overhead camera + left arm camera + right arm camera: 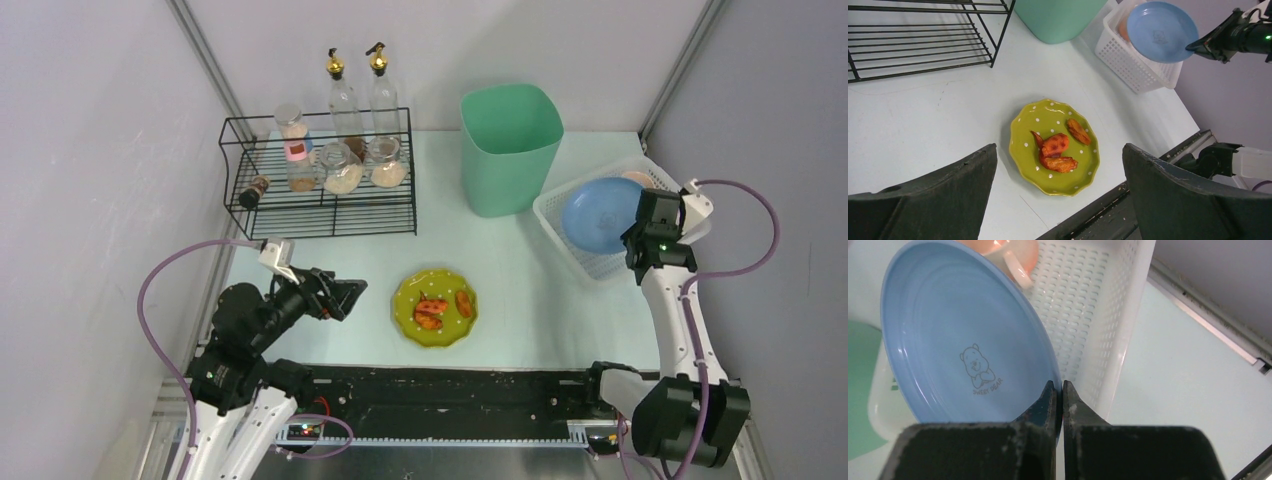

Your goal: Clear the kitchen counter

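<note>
Right pincer clamped on blue plate rim; left pincer apart
Green plate on counter below left pincer: rigid, glazed, likely slippery; take rim, keep level

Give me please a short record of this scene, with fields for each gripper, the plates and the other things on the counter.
left gripper: open, left of the green plate, holding nothing
right gripper: shut on the blue plate, at its rim
blue plate: tilted, over the basket
green plate: flat on the counter, food on it
basket: right back, a cup inside
bin: back middle, upright
rack: back left, jars in it
</note>
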### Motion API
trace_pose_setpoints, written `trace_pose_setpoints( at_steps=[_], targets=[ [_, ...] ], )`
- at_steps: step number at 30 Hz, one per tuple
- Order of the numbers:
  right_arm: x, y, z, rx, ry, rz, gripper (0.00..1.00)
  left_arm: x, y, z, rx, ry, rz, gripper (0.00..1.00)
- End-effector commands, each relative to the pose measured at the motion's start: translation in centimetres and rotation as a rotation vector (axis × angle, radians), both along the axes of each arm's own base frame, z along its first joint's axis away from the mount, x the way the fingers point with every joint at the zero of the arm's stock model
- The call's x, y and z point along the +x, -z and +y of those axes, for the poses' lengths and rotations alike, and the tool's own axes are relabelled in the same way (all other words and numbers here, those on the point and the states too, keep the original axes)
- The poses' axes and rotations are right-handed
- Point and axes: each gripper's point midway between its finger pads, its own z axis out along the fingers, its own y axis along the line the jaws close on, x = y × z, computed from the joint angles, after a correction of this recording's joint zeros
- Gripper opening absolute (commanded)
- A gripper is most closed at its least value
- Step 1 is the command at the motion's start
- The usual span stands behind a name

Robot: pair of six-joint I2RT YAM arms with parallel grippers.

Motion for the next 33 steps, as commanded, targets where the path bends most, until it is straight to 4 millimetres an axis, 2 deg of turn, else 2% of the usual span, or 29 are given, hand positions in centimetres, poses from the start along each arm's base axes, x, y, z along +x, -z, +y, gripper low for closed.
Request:
trace_pose_setpoints(
  at_steps=[1,11,17,21,23,25,26,29,33],
  targets=[
    [1.7,0.5,-0.6,0.075,0.023,-0.080,0.00,-0.2,-0.3,-0.3,-0.005,0.019,-0.014,0.98],
    [3.4,4.8,-0.7,0.131,0.014,0.010,0.00,0.0,-0.2,-0.2,-0.004,0.010,-0.015,0.98],
    [3.7,8.3,-0.6,0.167,0.020,0.091,0.00,0.0,-0.2,-0.2,-0.002,0.011,-0.011,0.98],
    [3.9,9.9,-0.5,0.183,0.007,0.129,0.00,0.0,-0.2,-0.2,-0.003,0.015,-0.010,0.98],
    [4.0,10.6,-0.5,0.189,-0.003,0.149,0.05,0.0,-0.2,-0.2,-0.003,0.014,-0.010,0.98],
    [3.9,11.2,-0.5,0.198,-0.011,0.168,0.15,0.0,-0.2,-0.2,-0.003,0.013,-0.011,0.98],
    [3.8,11.4,-0.5,0.201,-0.015,0.173,0.25,-0.1,-0.2,-0.2,-0.003,0.015,-0.012,0.98],
    [4.0,11.5,0.1,0.231,-0.047,0.172,0.44,-0.1,-0.3,-0.2,-0.004,0.016,-0.015,0.98],
    [4.0,11.0,0.4,0.239,-0.062,0.165,0.53,-0.1,-0.3,-0.3,-0.005,0.018,-0.014,0.98]
  ],
)
